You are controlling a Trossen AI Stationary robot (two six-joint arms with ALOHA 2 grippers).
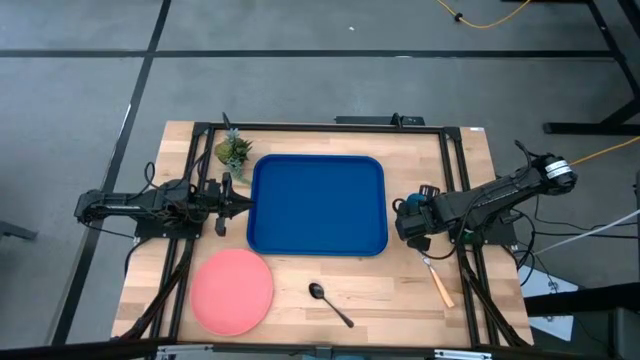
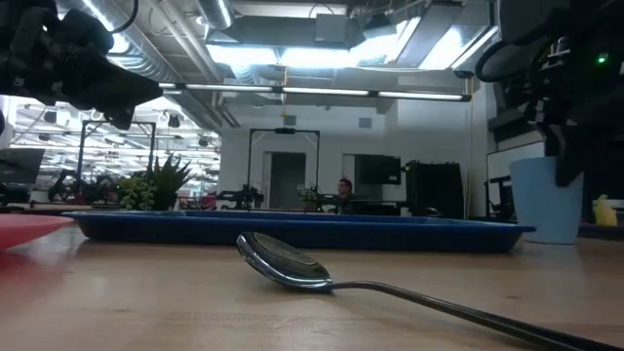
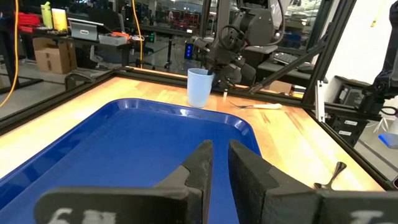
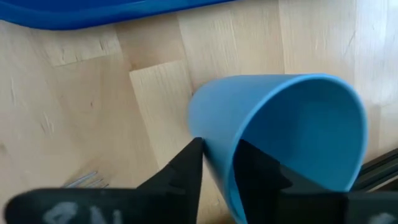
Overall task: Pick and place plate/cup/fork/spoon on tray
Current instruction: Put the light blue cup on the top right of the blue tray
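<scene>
The right gripper (image 4: 217,165) is closing on the wall of the cup (image 4: 280,137), 1 finger inside the rim and 1 outside. The cup stands upright on the table near the right edge, just beside the tray (image 1: 317,205) rim. The tray lies empty at the table's centre. To complete this step well, the arm should lift the cup clear of the raised rim before travelling toward the left edge, keep it upright, and lower it onto the tray floor before releasing. A thin-wall pinch can let the cup swing, so slow motion is advised. The left gripper (image 3: 221,158) hovers at the tray's left rim, fingers nearly closed and empty. The plate (image 1: 232,290) and spoon (image 1: 330,302) lie near the front edge, the fork (image 1: 438,281) near the front-right corner.
</scene>
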